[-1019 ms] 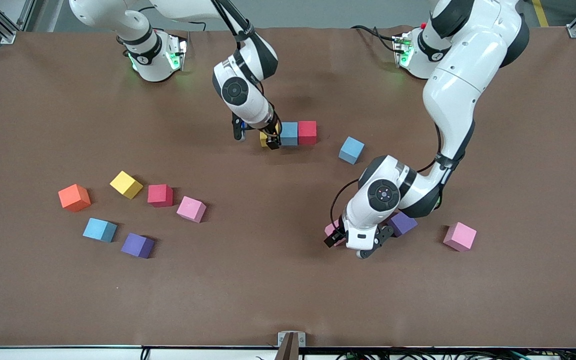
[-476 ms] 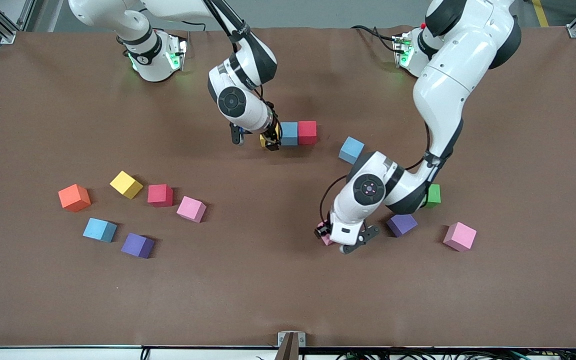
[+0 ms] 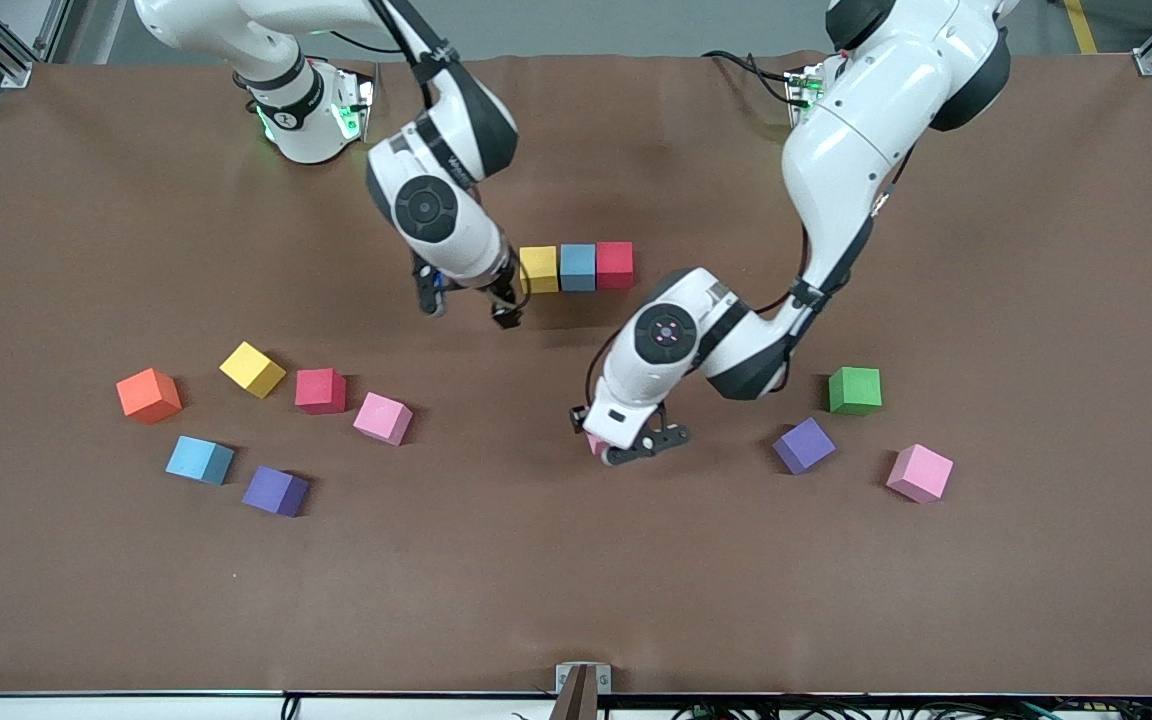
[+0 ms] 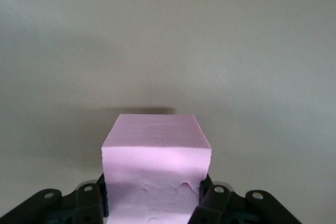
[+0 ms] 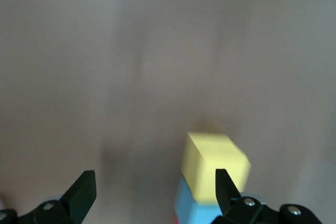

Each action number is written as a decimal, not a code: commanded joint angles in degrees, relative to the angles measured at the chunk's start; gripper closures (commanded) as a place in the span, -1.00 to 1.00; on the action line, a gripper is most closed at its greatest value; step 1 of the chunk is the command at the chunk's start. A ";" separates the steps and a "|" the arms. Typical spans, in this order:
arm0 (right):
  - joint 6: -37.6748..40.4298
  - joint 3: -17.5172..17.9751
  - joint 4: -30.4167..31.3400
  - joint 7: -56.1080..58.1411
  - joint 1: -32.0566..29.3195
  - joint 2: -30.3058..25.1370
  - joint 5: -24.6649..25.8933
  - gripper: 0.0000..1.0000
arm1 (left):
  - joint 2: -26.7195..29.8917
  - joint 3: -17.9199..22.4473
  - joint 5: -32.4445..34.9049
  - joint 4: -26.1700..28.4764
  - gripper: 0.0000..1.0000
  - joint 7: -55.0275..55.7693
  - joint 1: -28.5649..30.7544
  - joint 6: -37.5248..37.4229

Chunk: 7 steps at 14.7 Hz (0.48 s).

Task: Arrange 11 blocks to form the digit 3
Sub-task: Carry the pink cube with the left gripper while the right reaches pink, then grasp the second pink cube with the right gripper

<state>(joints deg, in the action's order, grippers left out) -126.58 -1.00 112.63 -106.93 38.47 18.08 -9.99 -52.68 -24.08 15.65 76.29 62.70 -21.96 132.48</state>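
Pink block clamped in left gripper; right gripper spread.

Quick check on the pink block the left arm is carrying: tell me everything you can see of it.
The pink block is a matte, foam-looking cube with a slightly rough, scuffed front face and clean edges. The left hand is shut on it, a finger pressing each of two opposite sides. It sits level in the grip, lifted off the brown table, which shows bare below it in the left wrist view. In the front view only a sliver of pink shows under the hand, over the table's middle. Nothing else touches it.
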 commanded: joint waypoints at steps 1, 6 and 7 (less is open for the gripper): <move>-0.33 0.65 -2.23 8.02 -6.90 -0.25 12.67 -1.00 | 1.35 0.09 1.05 0.79 0.07 -0.13 -3.52 -1.26; -6.22 0.65 -4.43 34.17 -18.86 2.12 17.72 -1.00 | 1.79 0.09 1.05 1.58 0.08 0.49 -8.62 -3.46; -7.01 0.56 -5.14 40.94 -19.14 3.87 17.72 -1.00 | 1.96 0.09 1.05 1.76 0.08 1.10 -9.50 -3.80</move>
<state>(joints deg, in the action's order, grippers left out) -132.39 -1.55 109.51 -75.56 21.21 18.69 6.24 -52.62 -24.31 15.66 76.44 62.85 -30.16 129.89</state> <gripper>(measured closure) 0.000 0.396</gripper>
